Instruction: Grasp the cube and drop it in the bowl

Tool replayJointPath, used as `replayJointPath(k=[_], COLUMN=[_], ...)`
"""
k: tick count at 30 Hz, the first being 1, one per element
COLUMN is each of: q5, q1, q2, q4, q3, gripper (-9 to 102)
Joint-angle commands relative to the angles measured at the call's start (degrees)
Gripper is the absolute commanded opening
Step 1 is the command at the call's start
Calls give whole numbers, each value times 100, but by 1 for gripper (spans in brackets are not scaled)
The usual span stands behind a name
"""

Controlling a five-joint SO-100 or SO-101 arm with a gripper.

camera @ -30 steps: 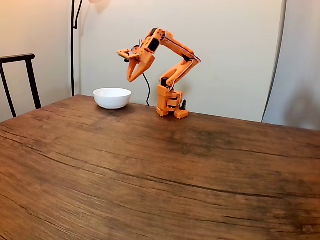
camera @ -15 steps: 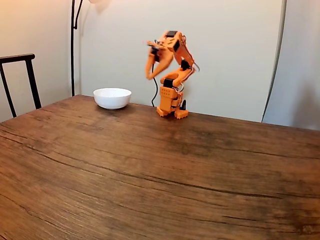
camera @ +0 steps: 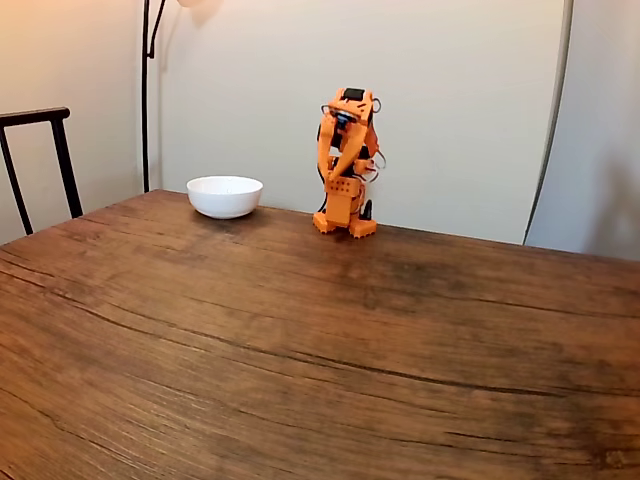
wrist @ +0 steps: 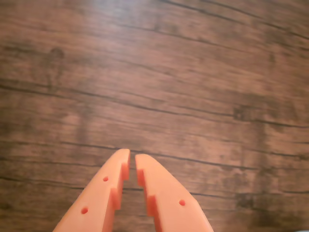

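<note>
So compared to 1 second back, I've changed a lot. Back then in the fixed view I was stretched out to the left with my gripper hanging up over the white bowl [camera: 225, 196]. Half a second ago I was already swinging back toward my base, and now my arm [camera: 345, 160] is folded up tight right above it, facing forward, well apart from the bowl. The bowl itself hasn't budged, same spot at the far left end of the wooden table [camera: 300, 350], near the back edge.

My gripper [wrist: 132, 159] in the wrist view: the 2 orange fingers [wrist: 104, 193] are nearly together, just a thin sliver of a gap between the tips, and there's nothing between them. They aren't touching anything either, just hanging above bare wood grain.

The blue cube: I can't spot it on the table in either view, and from the fixed view's low angle I can't see down into the bowl, so I can't tell where it is.

Off to the left there's a dark chair [camera: 40, 160] and a floor lamp pole [camera: 146, 95] against the wall.
</note>
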Motion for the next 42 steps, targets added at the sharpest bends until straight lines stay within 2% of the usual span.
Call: replayJointPath(k=[1,10,24,28,42], q5=[44,-176,-211,-773,-967], q1=[-97,-176,-132,-185,-123], q2=[18,18,18,0,-70], q4=[-308,-1151,-1160,-1143,-1063], q3=[202,1564,2584,2856,2865], gripper=[0,0,0,0,0])
